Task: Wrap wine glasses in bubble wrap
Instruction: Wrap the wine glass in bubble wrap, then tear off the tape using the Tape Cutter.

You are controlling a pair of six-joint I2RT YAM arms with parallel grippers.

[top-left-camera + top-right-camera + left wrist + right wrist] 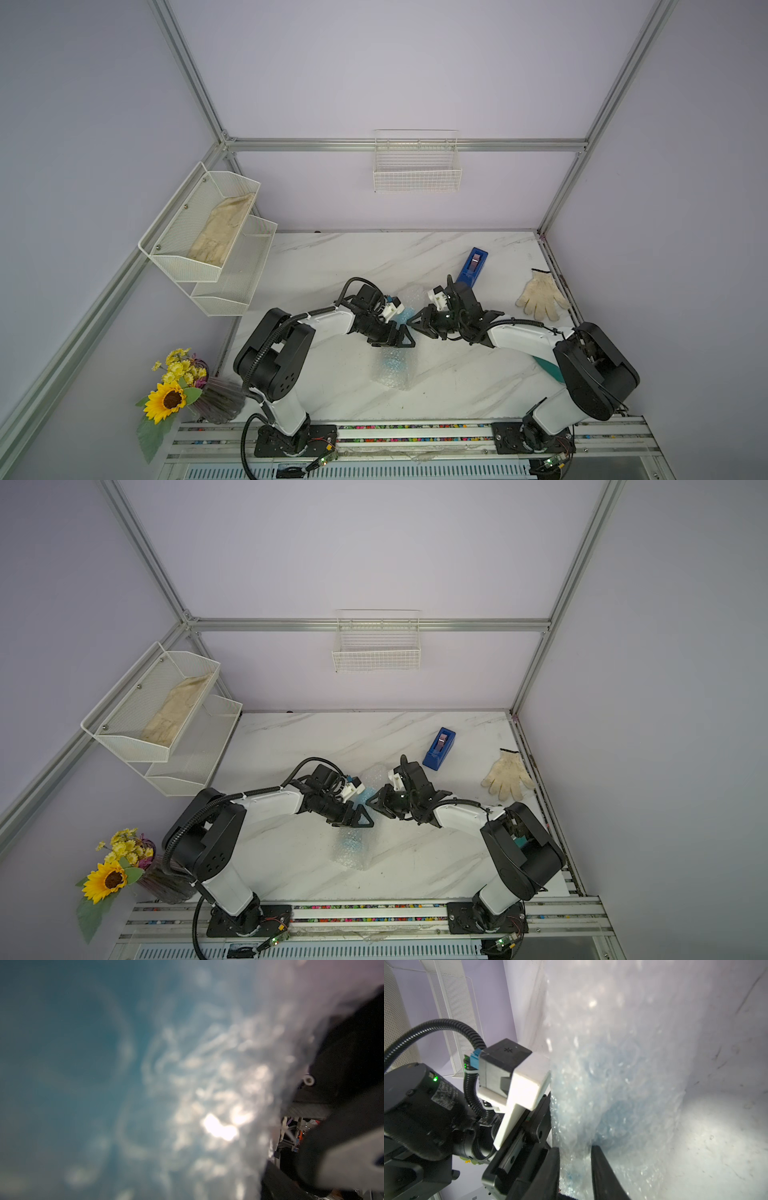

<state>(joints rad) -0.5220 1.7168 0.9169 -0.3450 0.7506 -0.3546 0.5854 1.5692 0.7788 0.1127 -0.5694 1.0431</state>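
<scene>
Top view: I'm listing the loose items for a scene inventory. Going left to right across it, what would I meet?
Flowers → bubble wrap bundled around the blue goblet → tape dispenser → glove on the table.

Nothing legible anywhere. The printed sticker (442, 1094) on the black wrist motor (411, 1109) is too blurred to read.

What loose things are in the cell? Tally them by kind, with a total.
Gloves: 2 (one cream, one teal, part hidden)
Cloth: 1
Tape dispenser: 1
Goblet: 1
Bubble wrap: 1
Flower vase: 1
Total: 7
</scene>
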